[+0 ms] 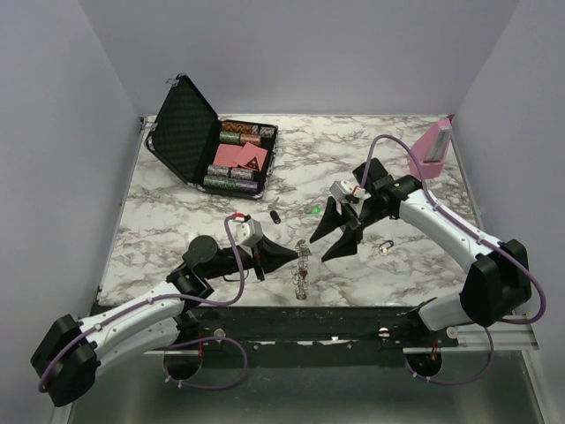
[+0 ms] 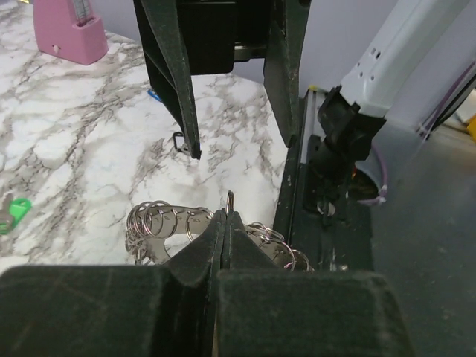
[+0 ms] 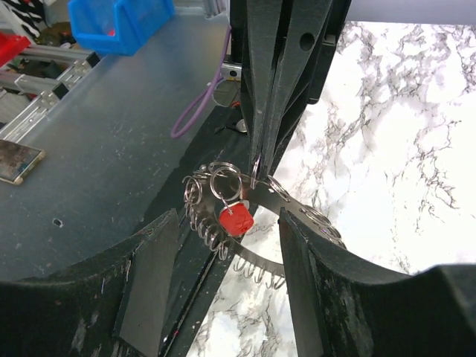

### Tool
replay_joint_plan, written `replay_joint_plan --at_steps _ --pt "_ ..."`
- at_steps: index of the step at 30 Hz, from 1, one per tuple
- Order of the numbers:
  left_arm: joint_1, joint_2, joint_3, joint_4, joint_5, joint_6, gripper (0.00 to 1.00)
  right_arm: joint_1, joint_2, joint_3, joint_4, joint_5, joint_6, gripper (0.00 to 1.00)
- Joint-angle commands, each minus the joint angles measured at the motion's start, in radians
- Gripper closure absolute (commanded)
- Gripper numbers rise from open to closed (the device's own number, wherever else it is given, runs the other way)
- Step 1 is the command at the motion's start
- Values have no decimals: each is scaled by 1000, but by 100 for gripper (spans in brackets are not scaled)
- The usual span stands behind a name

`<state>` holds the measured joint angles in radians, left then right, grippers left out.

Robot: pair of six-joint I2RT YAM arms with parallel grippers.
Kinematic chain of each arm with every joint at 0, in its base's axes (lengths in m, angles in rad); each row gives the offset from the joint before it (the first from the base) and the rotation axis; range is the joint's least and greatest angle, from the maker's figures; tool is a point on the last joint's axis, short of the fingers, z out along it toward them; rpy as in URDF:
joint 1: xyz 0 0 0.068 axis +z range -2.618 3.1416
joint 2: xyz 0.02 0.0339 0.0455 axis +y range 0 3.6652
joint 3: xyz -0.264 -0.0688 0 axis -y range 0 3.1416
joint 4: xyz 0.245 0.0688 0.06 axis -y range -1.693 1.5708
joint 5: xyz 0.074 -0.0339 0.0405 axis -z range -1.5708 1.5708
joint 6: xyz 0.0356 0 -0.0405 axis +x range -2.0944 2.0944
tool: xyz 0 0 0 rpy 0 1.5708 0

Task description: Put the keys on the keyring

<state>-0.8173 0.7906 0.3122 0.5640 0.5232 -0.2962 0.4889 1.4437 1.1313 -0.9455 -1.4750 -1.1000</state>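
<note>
Top cam gives me the keyring [image 1: 302, 268] only as a small silvery tangle by the table's [image 1: 177, 221] near edge, and the red key [image 3: 233, 219] only as a small reddish spot there. That key shows clearly only in the R wrist cam, hanging on one loop; the L wrist cam hides it behind its own fingers. L gripper [image 1: 291, 256] is clenched on the keyring, a thin metal bit poking up btwn the tips. R gripper [image 1: 320, 249] is part open. In its own cam the ring and red key show in the gap btwn its fingers; whether either finger touches metal, I can't tell.

Loose on the marble are the green key [image 1: 315, 210], black key [image 1: 275, 215] and blue key [image 1: 386, 247], the last too small to read properly. The pink stand [image 1: 434, 146] sits far right, its top cut off in the L wrist cam. The open black case [image 1: 190, 124] at the back holds rows of chips [image 1: 231, 173] plus pinkish-red pieces [image 1: 238, 156]; I can't make out what those are.
</note>
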Motion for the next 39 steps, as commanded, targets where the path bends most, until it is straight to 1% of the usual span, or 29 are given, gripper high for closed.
replay_joint_plan --at_steps 1,6,14,18,24,39 --pt "3 21 -12 226 -40 -199 100 -4 -22 -11 20 -90 31 35" --pt "3 45 8 226 -45 -230 100 -4 -23 -25 83 -100 103 36" --pt "3 107 7 292 -63 -311 100 -6 -25 -34 169 -122 222 42" --pt "1 130 10 312 -68 -319 100 -3 -26 -47 229 -149 298 47" --pt "3 150 21 327 -58 -314 100 7 -22 -65 289 -142 360 48" --pt "1 165 19 324 -68 -302 100 43 -16 -68 286 -180 373 48"
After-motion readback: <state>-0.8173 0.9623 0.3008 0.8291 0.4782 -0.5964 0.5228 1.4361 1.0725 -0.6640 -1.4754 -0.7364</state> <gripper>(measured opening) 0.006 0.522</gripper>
